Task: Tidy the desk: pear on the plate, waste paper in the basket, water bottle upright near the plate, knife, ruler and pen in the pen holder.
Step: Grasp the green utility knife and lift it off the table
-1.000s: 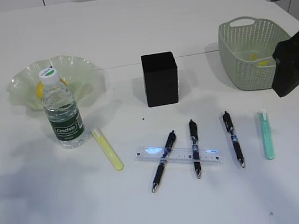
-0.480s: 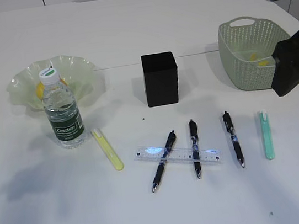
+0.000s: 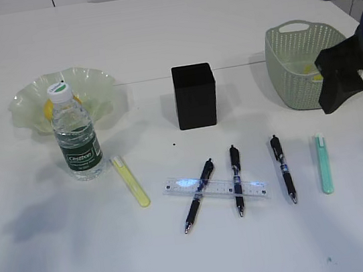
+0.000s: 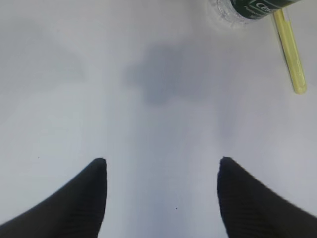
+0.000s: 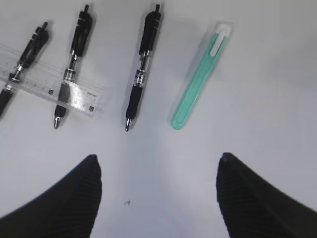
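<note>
Bottle upright by the plate, pens and cutters flat on the worktop

We read "Cestbon" on the dark green label of the water bottle [image 3: 76,138], clear with a white and green cap, standing just in front of the wavy pale green plate [image 3: 97,88], where the yellow pear [image 3: 48,110] peeks out behind it. The waste paper [image 3: 319,77] shows as yellow bits inside the sage-green basket [image 3: 294,73]. The black pen holder [image 3: 195,95] stands mid-worktop [image 3: 153,32]; before it the clear ruler [image 3: 216,188] lies across two pens [image 3: 199,196], a third pen [image 3: 283,168] to its right, then the teal cutter [image 3: 323,163], and a yellow cutter [image 3: 130,181] beside the bottle. The right fingers [image 5: 156,171] hang spread and empty above that third pen and teal cutter; the left fingers [image 4: 162,168] are spread over bare worktop. Compared with a second ago, the right arm now sits further left against the basket.
</note>
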